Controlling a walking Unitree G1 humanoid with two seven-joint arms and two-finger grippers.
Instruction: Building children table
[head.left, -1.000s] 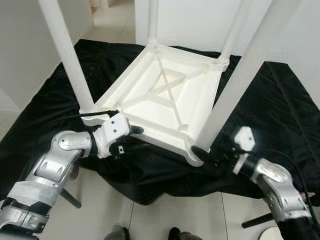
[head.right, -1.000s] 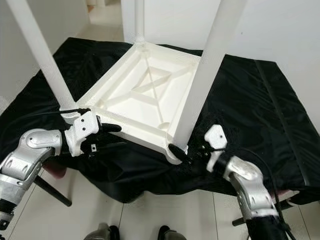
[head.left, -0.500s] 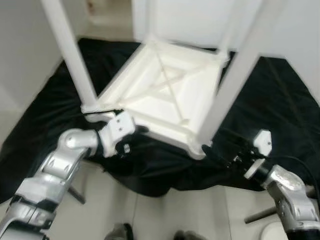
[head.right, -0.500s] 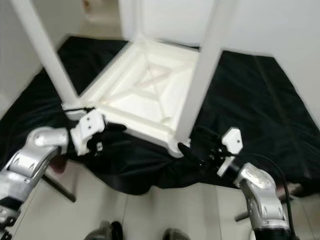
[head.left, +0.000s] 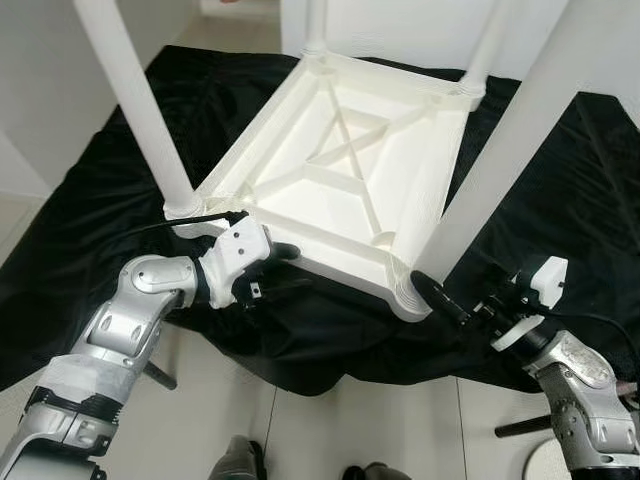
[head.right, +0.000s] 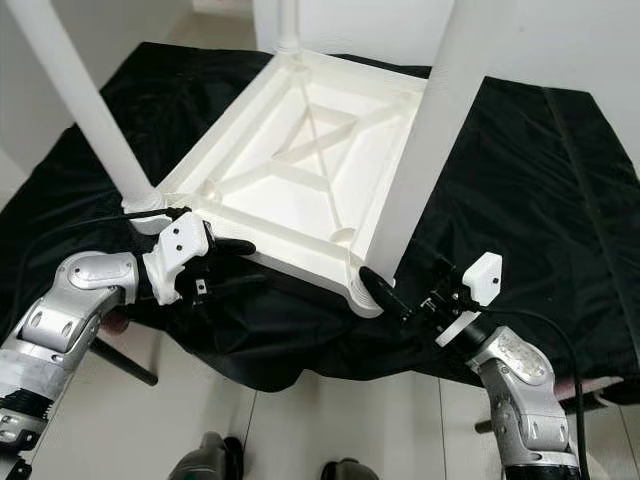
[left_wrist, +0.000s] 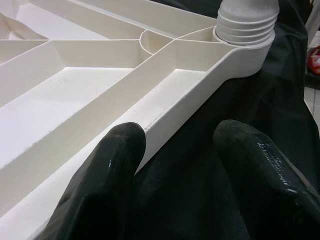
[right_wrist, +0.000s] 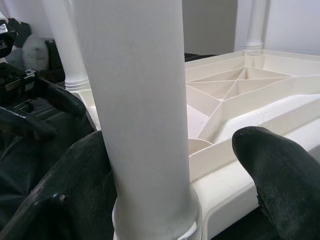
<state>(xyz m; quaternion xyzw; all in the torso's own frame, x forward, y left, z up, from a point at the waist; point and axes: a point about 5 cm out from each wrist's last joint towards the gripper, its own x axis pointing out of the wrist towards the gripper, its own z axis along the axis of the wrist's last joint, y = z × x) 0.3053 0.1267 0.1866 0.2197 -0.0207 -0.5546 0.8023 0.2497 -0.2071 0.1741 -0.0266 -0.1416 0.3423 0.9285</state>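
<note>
Black cloth (head.left: 90, 230) covers a low platform between white walls, with pale tile floor at its near edge. On the cloth lies the table (head.left: 345, 180), upside down, its four legs standing up from the corner sockets.

Over the last second the right gripper (head.left: 432, 297) has risen a little but stayed at the near leg's (head.left: 510, 150) base, and the head camera has swung and settled, so the whole scene sits a little differently. The left gripper (head.left: 280, 262) is where it was, at the near-left rim by the left leg (head.left: 135, 110). With all legs seated, I judge the build nearly done; the right arm's staying reads as still working on the near leg, before the flip upright.

In its wrist view the left gripper is spread, one finger (left_wrist: 107, 165) touching the rim's outer edge, the other on the cloth side, clamping nothing. The right gripper is also wide open, its fingers (right_wrist: 275, 165) straddling the near leg without closing on it.

Room is tight: walls close behind and to the left, the near corner almost at the cloth's front edge. Open cloth lies to the right and left of the table.
</note>
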